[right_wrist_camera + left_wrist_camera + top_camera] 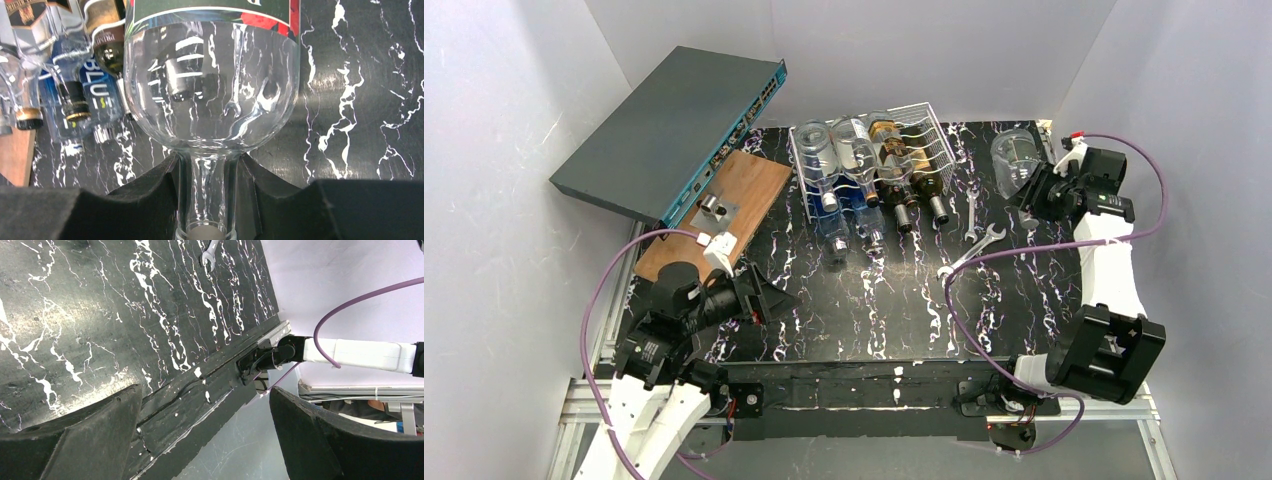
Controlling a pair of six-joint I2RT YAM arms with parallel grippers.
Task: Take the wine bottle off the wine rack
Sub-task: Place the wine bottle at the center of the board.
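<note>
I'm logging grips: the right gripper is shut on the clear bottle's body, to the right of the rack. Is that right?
No. The right gripper is shut on the neck of the clear bottle, not its body; the right wrist view shows it. It is to the right of the rack.

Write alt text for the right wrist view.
The right pincer grips a clear glass wine bottle by its neck, against the black marbled table. A blue-labelled bottle lies among others at upper left.
</note>
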